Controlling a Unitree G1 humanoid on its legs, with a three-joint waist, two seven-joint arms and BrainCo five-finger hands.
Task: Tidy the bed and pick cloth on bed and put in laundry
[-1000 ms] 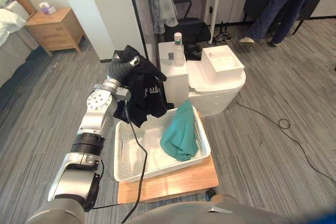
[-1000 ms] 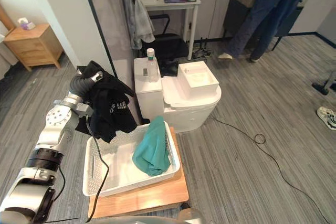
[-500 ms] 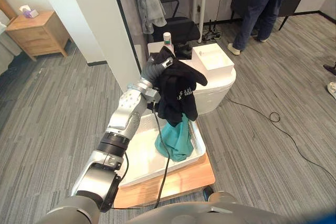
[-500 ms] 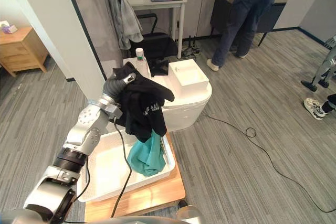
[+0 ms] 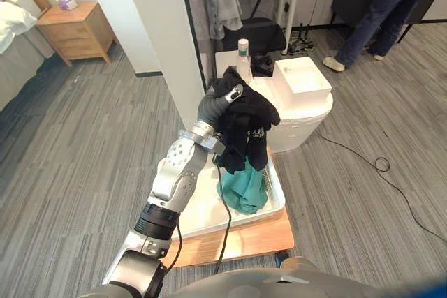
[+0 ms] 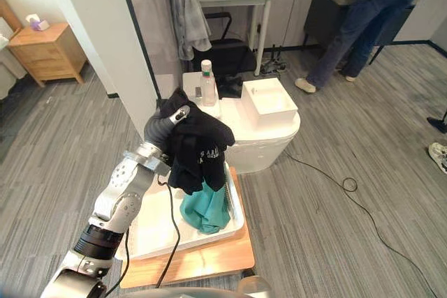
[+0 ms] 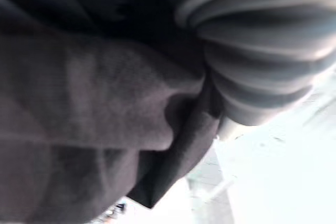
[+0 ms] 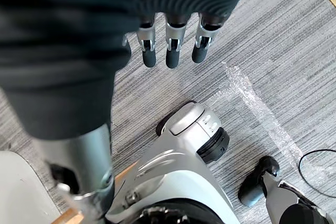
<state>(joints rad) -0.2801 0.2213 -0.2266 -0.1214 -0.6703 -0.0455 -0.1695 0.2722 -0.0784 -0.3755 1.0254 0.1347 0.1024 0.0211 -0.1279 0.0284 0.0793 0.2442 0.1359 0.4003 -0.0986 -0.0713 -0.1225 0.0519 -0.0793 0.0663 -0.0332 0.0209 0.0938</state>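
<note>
The black cloth [image 5: 248, 127] hangs straight down over the raised left hand [image 5: 230, 95], right above the white basket [image 5: 278, 190] with a green cloth [image 5: 241, 190] in it. The cloth covers that hand, so I cannot tell how tight its hold is. The right hand [image 8: 170, 45] hangs loose and empty.

Both eye views share the white basket [image 5: 202, 211] from above; the left wrist view hugs black cloth [image 7: 79, 103], and the right faces the floor [image 8: 262, 51].

Left arm [image 5: 174, 172] stretched forward, left hand [image 5: 218, 102] raised high. Right hand [image 8: 173, 38] hanging low, fingers [image 8: 149, 51] straight, loose.
</note>
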